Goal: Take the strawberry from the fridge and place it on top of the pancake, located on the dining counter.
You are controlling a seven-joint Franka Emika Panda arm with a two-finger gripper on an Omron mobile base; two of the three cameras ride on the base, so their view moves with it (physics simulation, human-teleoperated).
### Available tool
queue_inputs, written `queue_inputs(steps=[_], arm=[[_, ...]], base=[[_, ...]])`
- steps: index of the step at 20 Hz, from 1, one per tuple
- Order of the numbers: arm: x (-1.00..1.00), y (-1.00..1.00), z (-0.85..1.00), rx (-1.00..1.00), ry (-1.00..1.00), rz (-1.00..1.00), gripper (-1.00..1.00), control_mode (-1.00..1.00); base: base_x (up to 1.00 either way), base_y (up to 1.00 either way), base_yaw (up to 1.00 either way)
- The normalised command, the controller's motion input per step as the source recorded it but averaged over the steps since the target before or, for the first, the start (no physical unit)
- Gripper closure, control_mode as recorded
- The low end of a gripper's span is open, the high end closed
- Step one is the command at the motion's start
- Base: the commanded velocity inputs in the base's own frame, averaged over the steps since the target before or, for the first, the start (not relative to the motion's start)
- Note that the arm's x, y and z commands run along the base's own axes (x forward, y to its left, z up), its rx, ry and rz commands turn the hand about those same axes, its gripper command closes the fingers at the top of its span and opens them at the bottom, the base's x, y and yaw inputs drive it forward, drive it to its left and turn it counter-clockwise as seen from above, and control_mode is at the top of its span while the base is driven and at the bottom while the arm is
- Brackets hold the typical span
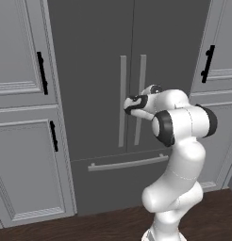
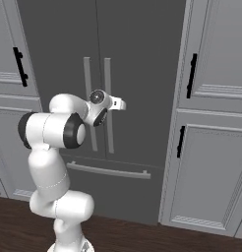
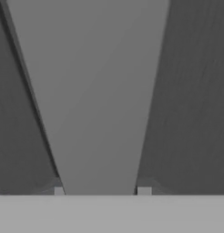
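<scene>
The jaws [image 3: 101, 191] stand spread, one fingertip [image 3: 59, 191] on each side of a long grey bar handle [image 3: 98, 100] of the fridge [image 1: 94, 56]. In the hand view the handle runs straight away from between the jaws, its pale face narrow near the tips and the dark door panel showing on both sides of it. Whether the fingertips touch the handle cannot be told; they sit just beside its edges.

In the left base view the arm is folded in front of the closed French doors, with the hand reaching forward to the right-hand handle [image 1: 140, 94] of the pair, roughly midway along the bar. The other handle [image 1: 122, 99] stands just to the left of the jaws. Below the jaws runs the horizontal bar [image 1: 127, 163] of the bottom drawer. Lighter grey panelled cabinets [image 1: 23, 141] with black handles [image 1: 41, 73] flank the fridge on both sides, well apart from the jaws. Both fridge doors are shut, hiding what is inside.
</scene>
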Motion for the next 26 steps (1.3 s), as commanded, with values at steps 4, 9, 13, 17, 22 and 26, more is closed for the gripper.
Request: queue_inputs(steps=[4,9,13,17,22,26], arm=[[0.04,-0.95,-0.18,0.00,0.03,0.00,1.00,-1.00],[-0.19,-1.00,-0.19,0.02,-0.02,0.00,1.00,-1.00],[-0.56,-1.00,-0.06,0.08,-0.02,0.00,1.00,-1.00],[-0.65,-1.00,-0.01,0.12,-0.02,0.00,1.00,-1.00],[-0.51,-1.00,0.00,0.15,-0.05,0.00,1.00,-1.00],[-0.56,-1.00,0.00,0.11,-0.09,0.00,1.00,-1.00]], base=[[0.00,0.00,0.00],[0.00,0.00,0.00],[0.00,0.00,0.00],[0.00,0.00,0.00],[0.00,0.00,0.00],[0.00,0.00,0.00]])
